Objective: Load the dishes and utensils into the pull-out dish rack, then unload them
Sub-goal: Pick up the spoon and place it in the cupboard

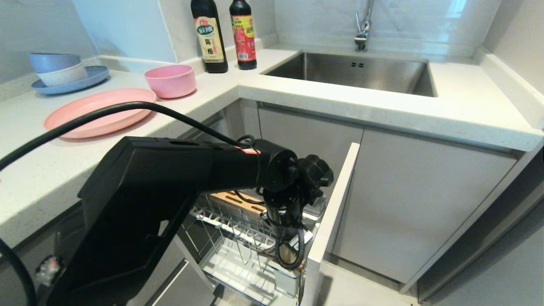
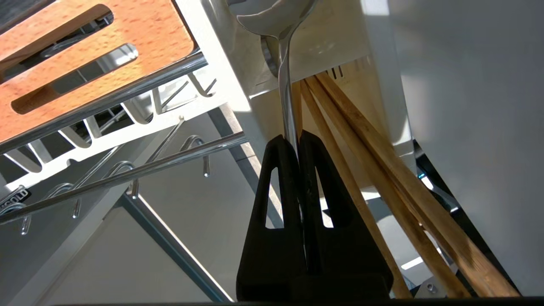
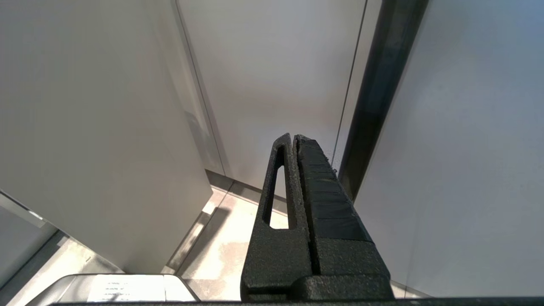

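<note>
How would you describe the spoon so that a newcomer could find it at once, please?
Start at the pulled-out dish rack below the counter, then go to its white cup beside the cabinet front. The spoon stands there, handle clamped by the left pincer. It is shiny metal; the chopsticks beside it are wood.

The pink plate [image 1: 100, 111] and pink bowl [image 1: 171, 80] sit on the counter at far left, while the metal spoon [image 2: 284, 63] and wooden chopsticks [image 2: 382, 178] stand in the pulled-out dish rack [image 1: 238, 229] below.
</note>
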Motion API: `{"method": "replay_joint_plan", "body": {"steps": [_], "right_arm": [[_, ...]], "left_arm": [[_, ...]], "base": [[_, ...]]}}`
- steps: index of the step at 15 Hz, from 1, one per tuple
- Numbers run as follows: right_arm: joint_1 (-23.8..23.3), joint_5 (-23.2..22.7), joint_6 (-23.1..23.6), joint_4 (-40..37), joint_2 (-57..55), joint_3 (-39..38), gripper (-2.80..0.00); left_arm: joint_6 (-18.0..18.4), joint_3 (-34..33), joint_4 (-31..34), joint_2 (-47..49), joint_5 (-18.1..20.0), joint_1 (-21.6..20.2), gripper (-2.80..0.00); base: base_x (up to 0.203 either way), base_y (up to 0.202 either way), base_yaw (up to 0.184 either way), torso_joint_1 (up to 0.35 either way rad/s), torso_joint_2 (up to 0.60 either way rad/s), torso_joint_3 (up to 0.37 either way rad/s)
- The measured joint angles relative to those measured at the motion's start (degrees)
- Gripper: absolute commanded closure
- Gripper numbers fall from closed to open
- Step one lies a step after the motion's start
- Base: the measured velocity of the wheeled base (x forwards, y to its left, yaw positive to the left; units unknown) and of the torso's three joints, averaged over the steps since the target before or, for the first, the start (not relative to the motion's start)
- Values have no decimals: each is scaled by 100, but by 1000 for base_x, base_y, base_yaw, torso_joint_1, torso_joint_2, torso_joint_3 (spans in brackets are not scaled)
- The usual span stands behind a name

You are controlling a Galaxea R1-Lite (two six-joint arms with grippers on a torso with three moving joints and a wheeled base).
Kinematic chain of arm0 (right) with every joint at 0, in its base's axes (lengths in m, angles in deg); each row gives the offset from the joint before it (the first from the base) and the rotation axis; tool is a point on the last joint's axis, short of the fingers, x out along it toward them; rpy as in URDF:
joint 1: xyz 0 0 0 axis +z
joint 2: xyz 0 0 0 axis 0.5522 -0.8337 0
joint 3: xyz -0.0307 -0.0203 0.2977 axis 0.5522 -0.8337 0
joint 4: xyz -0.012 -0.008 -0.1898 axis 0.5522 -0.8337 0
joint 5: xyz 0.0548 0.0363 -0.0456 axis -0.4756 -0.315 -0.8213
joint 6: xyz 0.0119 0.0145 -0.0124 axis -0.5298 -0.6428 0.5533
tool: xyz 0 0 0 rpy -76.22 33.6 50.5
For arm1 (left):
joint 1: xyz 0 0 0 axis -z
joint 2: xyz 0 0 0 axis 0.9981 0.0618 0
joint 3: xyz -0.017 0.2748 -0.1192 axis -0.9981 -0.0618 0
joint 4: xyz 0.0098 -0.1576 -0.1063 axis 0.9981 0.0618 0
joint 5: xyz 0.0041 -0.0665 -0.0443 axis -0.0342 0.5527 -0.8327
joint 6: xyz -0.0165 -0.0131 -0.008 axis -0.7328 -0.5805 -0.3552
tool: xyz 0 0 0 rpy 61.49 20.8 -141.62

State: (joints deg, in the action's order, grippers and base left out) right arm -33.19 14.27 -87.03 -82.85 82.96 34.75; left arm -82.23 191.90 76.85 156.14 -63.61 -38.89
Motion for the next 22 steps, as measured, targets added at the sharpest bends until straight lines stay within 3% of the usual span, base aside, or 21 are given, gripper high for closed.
{"method": "replay_joint_plan", "body": {"steps": [17, 22], "right_arm": [[0, 0, 0, 0, 0, 0, 0], [0, 0, 0, 0, 0, 0, 0]], "left_arm": [[-93, 0, -397, 15, -127, -11, 0], [-669, 0, -911, -435, -424, -16, 0]], "base": [[0, 0, 0, 0, 0, 0], [0, 0, 0, 0, 0, 0]]}}
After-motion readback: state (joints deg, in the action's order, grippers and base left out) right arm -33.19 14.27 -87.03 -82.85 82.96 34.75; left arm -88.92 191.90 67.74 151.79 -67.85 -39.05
